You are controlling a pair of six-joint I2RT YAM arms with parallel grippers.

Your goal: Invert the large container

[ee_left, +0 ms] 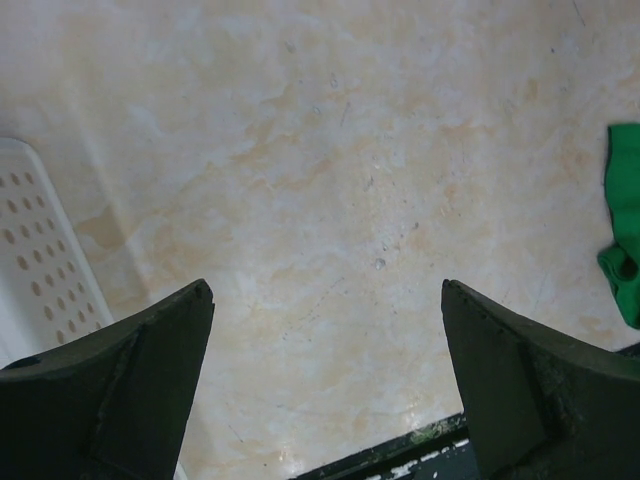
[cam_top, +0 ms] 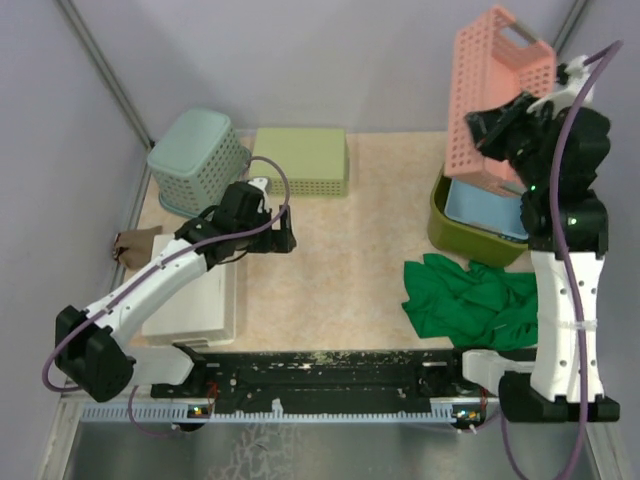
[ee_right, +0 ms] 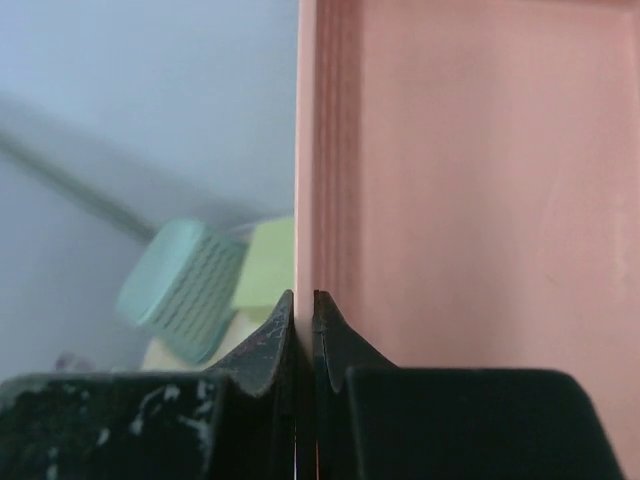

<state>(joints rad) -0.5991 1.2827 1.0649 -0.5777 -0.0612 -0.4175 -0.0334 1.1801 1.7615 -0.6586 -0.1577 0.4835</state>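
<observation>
The large container, a dark olive-green tub (cam_top: 452,226), stands upright at the right of the table with a light blue bin (cam_top: 486,208) inside it. My right gripper (cam_top: 506,122) is shut on the wall of a pink perforated basket (cam_top: 497,88) and holds it tilted in the air above the tub. In the right wrist view the fingers (ee_right: 304,297) pinch the pink wall (ee_right: 470,180). My left gripper (cam_top: 285,236) hovers open and empty over bare table at the left-centre, far from the tub; the left wrist view shows its jaws (ee_left: 327,290) wide apart.
A mint basket (cam_top: 197,160) and a pale yellow-green basket (cam_top: 303,160) sit upside down at the back left. A white basket (cam_top: 195,300) lies under the left arm. A green cloth (cam_top: 470,300) lies in front of the tub. A black rail (cam_top: 330,375) runs along the near edge.
</observation>
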